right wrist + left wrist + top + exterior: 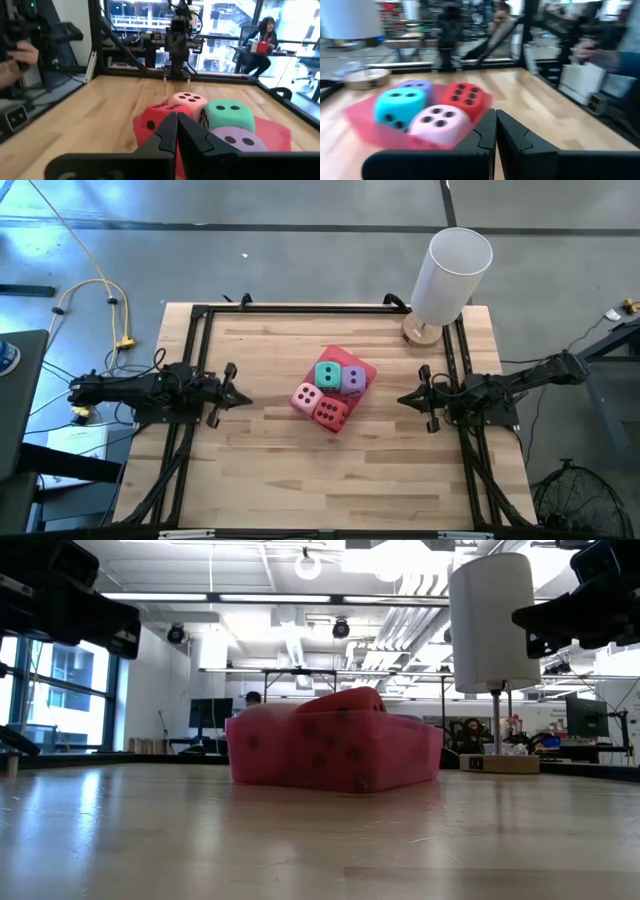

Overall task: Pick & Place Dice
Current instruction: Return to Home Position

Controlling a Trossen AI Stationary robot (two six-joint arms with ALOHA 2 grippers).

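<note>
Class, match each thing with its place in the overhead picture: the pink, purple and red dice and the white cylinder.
Things: 1 soft pale pink die with dark pips; 2 soft purple die; 3 soft red die; 4 tall white cylinder on a round wooden base.
Places: a top right corner of the wooden table; b die closest to the left gripper; c die lowest in the picture; d die closest to the right gripper.
Pairs: 1-b; 2-d; 3-c; 4-a.

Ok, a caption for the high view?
Teal die, purple die, pink die and red die sit in the tray mid-table; left hand and right hand shut at the sides.
</note>
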